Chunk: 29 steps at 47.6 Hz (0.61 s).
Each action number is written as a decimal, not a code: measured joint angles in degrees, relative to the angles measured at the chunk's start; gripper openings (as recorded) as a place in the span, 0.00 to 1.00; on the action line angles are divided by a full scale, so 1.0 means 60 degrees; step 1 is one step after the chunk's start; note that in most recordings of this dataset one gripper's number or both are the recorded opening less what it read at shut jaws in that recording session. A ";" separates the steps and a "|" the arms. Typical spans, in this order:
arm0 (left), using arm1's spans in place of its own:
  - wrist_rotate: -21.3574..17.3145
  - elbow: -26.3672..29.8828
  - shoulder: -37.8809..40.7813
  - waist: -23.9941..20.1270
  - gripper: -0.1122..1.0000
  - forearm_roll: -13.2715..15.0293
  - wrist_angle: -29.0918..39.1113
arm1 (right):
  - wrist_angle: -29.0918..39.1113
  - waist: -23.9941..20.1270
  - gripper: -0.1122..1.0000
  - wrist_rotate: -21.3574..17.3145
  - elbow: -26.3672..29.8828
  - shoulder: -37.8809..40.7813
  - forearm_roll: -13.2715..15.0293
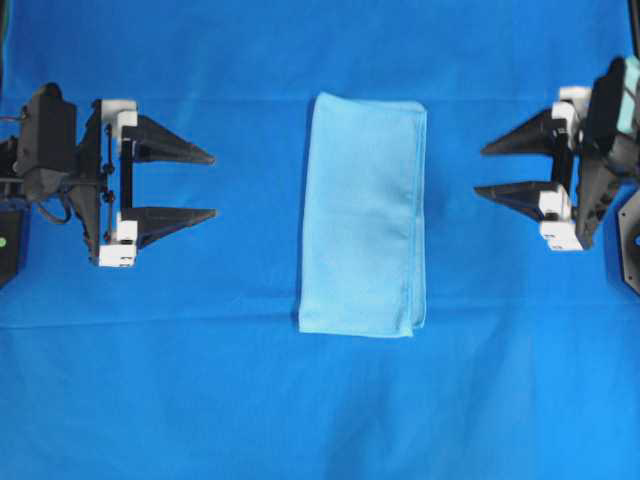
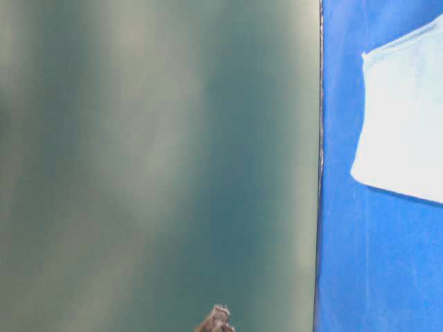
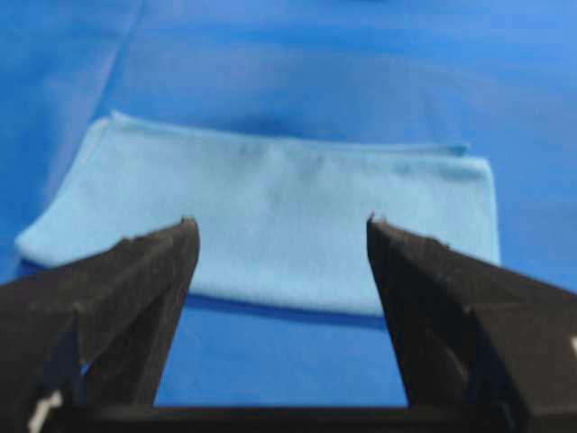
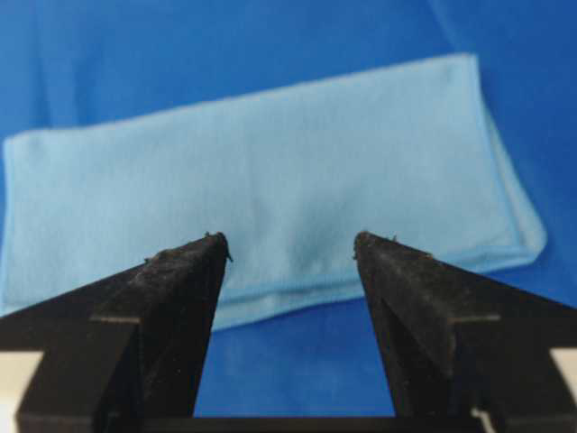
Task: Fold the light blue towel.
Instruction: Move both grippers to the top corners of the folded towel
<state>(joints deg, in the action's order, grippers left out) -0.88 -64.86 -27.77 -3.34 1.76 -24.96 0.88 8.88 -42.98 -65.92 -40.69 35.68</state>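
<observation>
The light blue towel (image 1: pixel 363 215) lies flat in the middle of the table as a tall narrow rectangle with doubled layers along its right and top edges. It also shows in the left wrist view (image 3: pixel 270 216), the right wrist view (image 4: pixel 261 180) and at the right edge of the table-level view (image 2: pixel 405 117). My left gripper (image 1: pixel 212 185) stands open well to the left of it, fingers pointing at it, nothing between them (image 3: pixel 279 221). Off to the right, my right gripper (image 1: pixel 480 170) is open too, clear of the towel, with an empty gap (image 4: pixel 288 239).
A darker royal-blue covering (image 1: pixel 200 380) spreads over the whole table. In the table-level view a blurred grey-green surface (image 2: pixel 159 159) fills the left two thirds, ending at a vertical edge.
</observation>
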 measured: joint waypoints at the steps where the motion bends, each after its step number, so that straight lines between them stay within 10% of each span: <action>1: 0.0000 0.0000 -0.0015 -0.0015 0.75 -0.0015 0.0000 | -0.0044 0.0000 0.66 0.0000 -0.0015 0.0000 0.0000; 18: 0.0029 0.0161 0.0425 -0.0029 0.75 0.0000 -0.0029 | -0.0146 0.0293 0.66 0.0000 -0.0015 0.0044 0.0000; 29: 0.0015 0.1362 0.1860 -0.0645 0.73 -0.0015 -0.0029 | -0.0146 0.1934 0.66 0.0117 0.0264 0.1084 0.0117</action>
<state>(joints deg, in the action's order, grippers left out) -0.79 -56.69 -16.61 -7.21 1.67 -25.14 0.00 20.48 -42.28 -64.34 -34.19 36.39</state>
